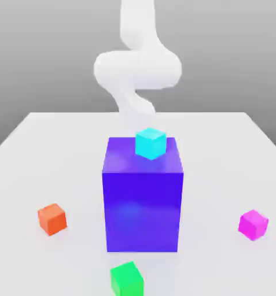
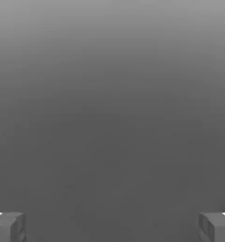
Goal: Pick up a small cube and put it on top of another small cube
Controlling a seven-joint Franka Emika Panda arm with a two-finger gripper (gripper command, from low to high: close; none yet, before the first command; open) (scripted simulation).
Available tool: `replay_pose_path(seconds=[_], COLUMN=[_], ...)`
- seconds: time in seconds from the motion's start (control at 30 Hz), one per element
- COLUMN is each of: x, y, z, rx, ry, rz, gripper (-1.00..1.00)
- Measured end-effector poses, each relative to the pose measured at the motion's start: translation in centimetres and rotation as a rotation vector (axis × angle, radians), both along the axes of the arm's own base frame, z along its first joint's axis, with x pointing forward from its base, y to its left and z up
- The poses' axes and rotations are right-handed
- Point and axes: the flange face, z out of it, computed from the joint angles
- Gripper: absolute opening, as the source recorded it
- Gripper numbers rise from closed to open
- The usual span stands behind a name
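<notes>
While the white arm (image 1: 137, 63) is rising behind the scene in the exterior view, a big blue block (image 1: 143, 199) is standing in the middle of the pale table (image 1: 221, 150). A small cyan cube (image 1: 150, 143) is sitting on the block's top face, toward the far edge and turned a little against the block's sides.

3 more small cubes are lying on the table around the block, each well apart from it and from one another. An orange cube (image 1: 52, 219) is resting toward the exterior view's left, a magenta cube (image 1: 253, 224) is resting toward the exterior view's right, and a green cube (image 1: 127, 279) is sitting nearest the camera, just in front of the block's lower edge.

In the hand view, the gripper (image 2: 112, 227) is holding its 2 grey fingers (image 2: 8, 227) spread wide, 1 at each side of the picture, with nothing between them but a plain grey background. No cube is touching either finger. In the exterior view the arm's lower part is passing out of sight behind the blue block and the cyan cube.
</notes>
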Motion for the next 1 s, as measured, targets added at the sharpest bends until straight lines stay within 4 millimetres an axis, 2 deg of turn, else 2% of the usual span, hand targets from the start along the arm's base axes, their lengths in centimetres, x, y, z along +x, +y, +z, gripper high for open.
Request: replay_pose_path(seconds=[0.07, 0.17, 0.27, 0.37, 0.53, 0.6, 0.67, 0.77, 0.93, 0.97, 1.0], x=[2.3, 4.6, 5.6, 5.4, 2.5, 0.1, -2.3, -5.7, -6.7, -6.8, -6.8], y=[2.6, 6.7, 10.9, 14.9, 20.7, 23.3, 24.9, 26.0, 26.2, 26.2, 26.2], z=[-4.0, -9.9, -16.1, -22.4, -32.8, -36.9, -40.8, -46.2, -52.2, -53.3, -53.3], rx=[-0.002, -0.011, -0.028, -0.053, -0.110, -0.143, -0.176, -0.221, -0.232, -0.233, -0.233], ry=[0.065, 0.157, 0.248, 0.337, 0.482, 0.538, 0.594, 0.671, 0.692, 0.692, 0.692], rz=[0.048, 0.116, 0.183, 0.248, 0.353, 0.411, 0.453, 0.494, 0.505, 0.505, 0.505], gripper=[0.00, 0.00, 0.00, 0.00, 0.00, 0.00, 0.00, 0.00, 0.00, -1.00, -1.00])
